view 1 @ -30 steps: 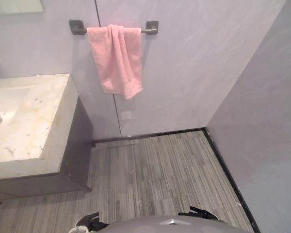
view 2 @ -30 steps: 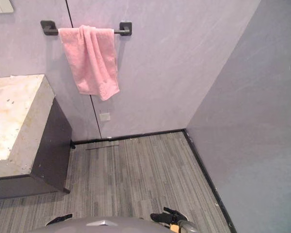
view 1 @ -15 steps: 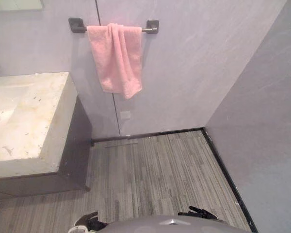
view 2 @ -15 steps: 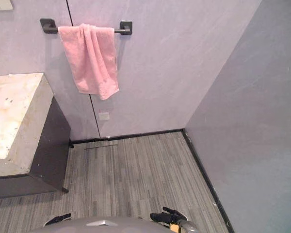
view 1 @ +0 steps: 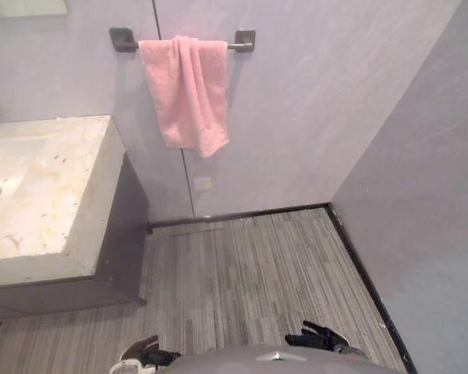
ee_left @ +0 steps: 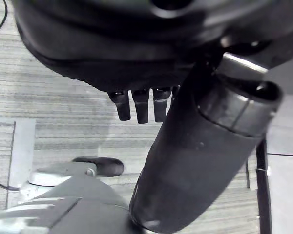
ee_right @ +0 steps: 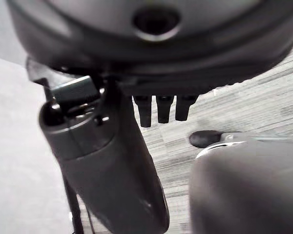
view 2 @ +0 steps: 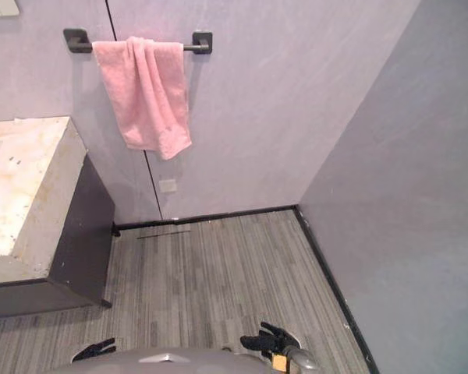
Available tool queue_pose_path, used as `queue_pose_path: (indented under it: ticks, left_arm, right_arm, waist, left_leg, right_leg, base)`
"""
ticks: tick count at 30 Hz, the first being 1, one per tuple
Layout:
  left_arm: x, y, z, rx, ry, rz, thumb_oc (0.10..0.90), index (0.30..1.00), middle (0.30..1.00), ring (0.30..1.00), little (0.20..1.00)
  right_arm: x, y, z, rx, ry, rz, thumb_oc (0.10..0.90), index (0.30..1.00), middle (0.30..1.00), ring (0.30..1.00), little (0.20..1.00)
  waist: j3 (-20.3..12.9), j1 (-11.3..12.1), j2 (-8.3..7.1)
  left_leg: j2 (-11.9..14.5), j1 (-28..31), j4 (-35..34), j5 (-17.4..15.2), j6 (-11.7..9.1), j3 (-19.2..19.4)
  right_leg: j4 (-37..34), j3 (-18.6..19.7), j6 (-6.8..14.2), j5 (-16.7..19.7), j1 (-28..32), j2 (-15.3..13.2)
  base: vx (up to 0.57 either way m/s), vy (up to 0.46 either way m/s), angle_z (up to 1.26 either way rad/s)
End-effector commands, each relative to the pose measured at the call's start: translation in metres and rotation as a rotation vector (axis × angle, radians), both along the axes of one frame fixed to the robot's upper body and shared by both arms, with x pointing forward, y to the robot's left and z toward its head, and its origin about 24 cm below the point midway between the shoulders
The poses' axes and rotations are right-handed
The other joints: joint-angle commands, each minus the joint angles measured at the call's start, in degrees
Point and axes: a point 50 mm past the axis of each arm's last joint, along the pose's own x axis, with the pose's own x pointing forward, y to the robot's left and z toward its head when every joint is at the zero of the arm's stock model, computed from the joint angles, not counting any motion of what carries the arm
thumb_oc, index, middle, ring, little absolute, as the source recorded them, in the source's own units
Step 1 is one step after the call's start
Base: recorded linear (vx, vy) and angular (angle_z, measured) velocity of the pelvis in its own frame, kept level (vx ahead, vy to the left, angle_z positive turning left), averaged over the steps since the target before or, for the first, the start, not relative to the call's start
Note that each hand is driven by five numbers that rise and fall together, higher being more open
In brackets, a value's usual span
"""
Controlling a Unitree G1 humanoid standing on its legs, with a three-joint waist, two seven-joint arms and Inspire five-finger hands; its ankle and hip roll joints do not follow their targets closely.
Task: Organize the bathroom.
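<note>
Pink towel (view 1: 186, 93) seen at 11 o'clock, draped bunched and lopsided over wall rail (view 1: 242, 46), likely needing straightening. Sink bench (view 1: 47, 195) at 9 o'clock. Left hand (view 1: 144, 356) and right hand (view 1: 318, 338) kept low, fingers (ee_left: 141, 105) relaxed, nothing held.

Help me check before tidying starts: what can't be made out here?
- Sink: cut by the left eye view's left edge; its basin is partly out of view.
- Towel bar: middle hidden under the pink towel.
- Left hand and right hand: partly cut off at the head views' bottom edge.
</note>
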Motion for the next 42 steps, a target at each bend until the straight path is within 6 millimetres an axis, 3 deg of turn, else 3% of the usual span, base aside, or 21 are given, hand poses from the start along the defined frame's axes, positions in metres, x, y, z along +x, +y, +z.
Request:
queue_pose_path:
  ticks: [1, 3, 4, 6, 8, 10, 11, 12, 15, 17, 18, 19, 22, 23, 25, 26, 30, 34, 36, 39, 42]
  left_arm:
    - [0.052, -0.002, 0.012, -0.022, -0.204, 0.097, 0.8, 0.9, 0.9, 0.9, 0.9]
    - [0.066, 0.002, 0.019, -0.01, -0.263, 0.119, 0.8, 0.9, 0.9, 0.9, 0.9]
    - [0.084, 0.005, 0.03, 0.008, -0.341, 0.12, 0.8, 0.9, 0.9, 0.9, 0.9]
    - [0.1, 0.008, 0.041, 0.036, -0.416, 0.117, 0.8, 0.9, 0.9, 0.9, 0.9]
    - [0.119, 0.016, 0.06, 0.105, -0.521, 0.137, 0.8, 0.9, 0.9, 0.9, 0.9]
    - [0.132, 0.023, 0.076, 0.134, -0.609, 0.166, 0.8, 0.9, 0.9, 0.9, 0.9]
    - [0.132, 0.023, 0.075, 0.134, -0.609, 0.166, 0.8, 0.9, 0.9, 0.9, 0.9]
    - [0.15, 0.029, 0.099, 0.168, -0.741, 0.164, 0.8, 0.9, 0.9, 0.9, 0.9]
    - [0.171, 0.031, 0.129, 0.167, -0.893, 0.169, 0.8, 0.9, 0.9, 0.9, 0.9]
    - [0.199, 0.025, 0.175, 0.173, -1.114, 0.156, 0.8, 0.9, 0.9, 0.9, 0.9]
    - [0.202, 0.023, 0.182, 0.164, -1.148, 0.157, 0.8, 0.9, 0.9, 0.9, 0.9]
    - [0.211, 0.011, 0.204, 0.143, -1.255, 0.139, 0.8, 0.9, 0.9, 0.9, 0.9]
    - [0.218, -0.008, 0.233, 0.126, -1.371, 0.069, 0.8, 0.9, 0.9, 0.9, 0.9]
    - [0.217, -0.021, 0.246, 0.107, -1.429, 0.013, 0.8, 0.9, 0.9, 0.9, 0.9]
    - [0.215, -0.029, 0.251, 0.088, -1.455, -0.01, 0.8, 0.9, 0.9, 0.9, 0.9]
    - [0.212, -0.037, 0.254, 0.047, -1.468, -0.045, 0.8, 0.9, 0.9, 0.9, 0.9]
    - [0.201, -0.054, 0.249, -0.036, -1.451, -0.134, 0.8, 0.9, 0.9, 0.9, 0.9]
    - [0.19, -0.053, 0.247, -0.017, -1.444, -0.196, 0.8, 0.9, 0.9, 0.9, 0.9]
    - [0.189, -0.052, 0.245, -0.053, -1.414, -0.256, 0.8, 0.9, 0.9, 0.9, 0.9]
    - [0.188, -0.056, 0.242, -0.103, -1.391, -0.282, 0.8, 0.9, 0.9, 0.9, 0.9]
    - [0.191, -0.062, 0.24, -0.121, -1.381, -0.313, 0.8, 0.9, 0.9, 0.9, 0.9]
  right_arm:
    - [0.056, -0.009, 0.024, -0.062, -0.247, 0.075, 0.8, 0.9, 0.9, 0.9, 0.9]
    - [0.075, -0.006, 0.036, -0.074, -0.343, 0.09, 0.8, 0.9, 0.9, 0.9, 0.9]
    - [0.098, 0.0, 0.055, -0.095, -0.465, 0.109, 0.8, 0.9, 0.9, 0.9, 0.9]
    - [0.116, 0.005, 0.073, -0.102, -0.578, 0.113, 0.8, 0.9, 0.9, 0.9, 0.9]
    - [0.137, 0.012, 0.106, -0.123, -0.754, 0.126, 0.8, 0.9, 0.9, 0.9, 0.9]
    - [0.147, 0.018, 0.127, -0.129, -0.859, 0.136, 0.8, 0.9, 0.9, 0.9, 0.9]
    - [0.146, 0.018, 0.127, -0.129, -0.859, 0.136, 0.8, 0.9, 0.9, 0.9, 0.9]
    - [0.154, 0.02, 0.148, -0.152, -0.976, 0.147, 0.8, 0.9, 0.9, 0.9, 0.9]
    - [0.162, 0.024, 0.173, -0.172, -1.108, 0.151, 0.8, 0.9, 0.9, 0.9, 0.9]
    - [0.17, 0.028, 0.2, -0.195, -1.26, 0.163, 0.8, 0.9, 0.9, 0.9, 0.9]
    - [0.171, 0.028, 0.204, -0.197, -1.285, 0.164, 0.8, 0.9, 0.9, 0.9, 0.9]
    - [0.173, 0.031, 0.215, -0.198, -1.342, 0.156, 0.8, 0.9, 0.9, 0.9, 0.9]
    - [0.178, 0.037, 0.228, -0.179, -1.403, 0.117, 0.8, 0.9, 0.9, 0.9, 0.9]
    - [0.18, 0.043, 0.235, -0.155, -1.431, 0.104, 0.8, 0.9, 0.9, 0.9, 0.9]
    - [0.18, 0.046, 0.238, -0.146, -1.442, 0.102, 0.8, 0.9, 0.9, 0.9, 0.9]
    - [0.176, 0.047, 0.237, -0.144, -1.441, 0.108, 0.8, 0.9, 0.9, 0.9, 0.9]
    - [0.166, 0.043, 0.23, -0.13, -1.423, 0.098, 0.8, 0.9, 0.9, 0.9, 0.9]
    - [0.163, 0.044, 0.229, -0.117, -1.43, 0.093, 0.8, 0.9, 0.9, 0.9, 0.9]
    - [0.161, 0.043, 0.231, -0.131, -1.446, 0.049, 0.8, 0.9, 0.9, 0.9, 0.9]
    - [0.16, 0.047, 0.237, -0.154, -1.485, 0.004, 0.8, 0.9, 0.9, 0.9, 0.9]
    - [0.159, 0.047, 0.243, -0.183, -1.525, -0.067, 0.8, 0.9, 0.9, 0.9, 0.9]
  waist:
    - [-0.6, 0.0, 0.59]
    - [-0.5, -0.1, 0.72]
    - [-0.3, -0.3, 0.8]
    - [0.0, -0.5, 0.92]
    - [0.3, -0.9, 1.05]
    - [0.6, -1.3, 0.98]
    - [0.6, -1.3, 0.98]
    - [1.0, -1.4, 0.67]
    - [2.1, -1.2, 0.01]
    - [4.2, -0.9, -1.37]
    - [4.4, -0.8, -1.6]
    - [5.1, -0.4, -1.98]
    - [6.0, 0.6, -1.81]
    - [6.1, 1.4, -0.96]
    - [6.0, 1.9, -0.08]
    - [5.8, 2.6, 1.48]
    - [5.7, 4.2, 2.74]
    - [5.0, 5.0, 2.51]
    - [3.7, 5.8, 1.66]
    - [2.9, 5.8, 1.64]
    - [3.3, 4.7, 3.59]
  left_leg:
    - [1.6, -0.3, 1.1, -0.8, -0.7, 4.1]
    - [1.7, -0.2, 1.3, -0.8, -0.8, 4.2]
    - [1.8, -0.4, 1.7, -0.7, -0.9, 4.2]
    - [2.0, -0.4, 2.0, -0.7, -0.9, 4.3]
    - [2.3, -0.6, 2.8, -0.7, -1.2, 4.4]
    - [2.6, -1.0, 3.9, -0.7, -1.6, 4.4]
    - [2.6, -1.0, 4.0, -0.8, -1.6, 4.4]
    - [2.8, -1.9, 6.4, -1.0, -2.1, 4.4]
    - [3.3, -4.9, 12.8, 0.0, -3.1, 4.3]
    - [4.8, -11.3, 26.6, 4.0, -4.8, 4.8]
    - [5.0, -12.0, 28.2, 4.3, -4.9, 5.1]
    - [5.3, -14.9, 32.9, 5.6, -5.1, 4.8]
    - [5.4, -17.1, 31.2, 5.8, -4.5, 6.1]
    - [5.4, -17.1, 25.4, 6.5, -4.1, 7.8]
    - [5.5, -17.0, 19.9, 7.9, -4.1, 9.5]
    - [5.9, -18.1, 12.1, 12.1, -4.9, 11.5]
    - [7.0, -21.0, 5.5, 19.6, -7.3, 12.9]
    - [5.0, -18.9, 5.4, 14.3, -4.6, 13.3]
    - [3.2, -16.2, 3.7, 9.2, -1.4, 13.3]
    - [2.1, -13.1, 1.6, 7.9, 0.8, 11.1]
    - [2.4, -10.2, 1.1, 6.6, 1.4, 7.3]
  right_leg:
    - [0.3, -2.1, 2.2, 0.7, -0.2, -0.2]
    - [0.4, -1.9, 2.0, 0.7, -0.2, -0.1]
    - [0.6, -1.7, 1.8, 0.7, -0.2, 0.0]
    - [0.6, -1.5, 1.6, 0.7, -0.2, 0.1]
    - [0.7, -1.1, 1.4, 0.6, -0.2, 0.3]
    - [0.8, -0.9, 1.2, 0.6, -0.2, 0.3]
    - [0.8, -0.9, 1.2, 0.6, -0.2, 0.3]
    - [1.0, -0.7, 1.0, 0.7, -0.3, 0.0]
    - [1.6, -0.7, 0.4, 0.7, -0.2, -0.4]
    - [2.5, -1.1, -1.1, 0.5, -0.1, -1.0]
    - [2.6, -1.2, -1.3, 0.5, -0.1, -1.1]
    - [2.8, -1.3, -1.8, 0.5, 0.2, -1.4]
    - [2.7, -0.8, -1.6, 0.2, 1.3, -0.9]
    - [2.4, -0.7, -1.2, -0.5, 2.1, 0.0]
    - [2.1, -0.4, -1.0, -1.0, 2.8, 0.8]
    - [1.6, 0.1, -1.0, -2.1, 4.3, 2.4]
    - [1.3, -0.2, -1.2, -4.2, 8.3, 4.0]
    - [4.1, 1.2, -0.7, -6.2, 8.6, 3.3]
    - [6.4, -0.1, 1.7, -6.8, 9.4, 0.3]
    - [16.2, -1.6, 5.1, -2.5, 4.7, -2.8]
    - [29.5, -1.5, 6.3, -0.4, -2.3, -4.8]
  base:
    - [0.03, -0.036, 0.02]
    - [0.02, -0.042, 0.02]
    - [0.01, -0.064, 0.03]
    - [0.0, -0.06, 0.03]
    - [0.0, -0.056, 0.01]
    - [0.0, -0.025, 0.0]
    - [0.0, -0.053, -0.01]
    - [0.0, -0.035, -0.01]
    - [-0.01, -0.056, 0.05]
    - [-0.05, -0.115, 0.1]
    - [-0.02, -0.111, 0.16]
    - [0.03, -0.062, 0.15]
    - [0.13, -0.011, 0.03]
    - [0.28, 0.064, -0.06]
    - [0.31, 0.087, 0.02]
    - [0.32, 0.08, 0.17]
    - [0.41, 0.048, 0.04]
    - [0.32, 0.068, -0.46]
    - [0.34, 0.074, -0.53]
    - [0.17, 0.044, -0.2]
    - [0.17, 0.068, 0.09]
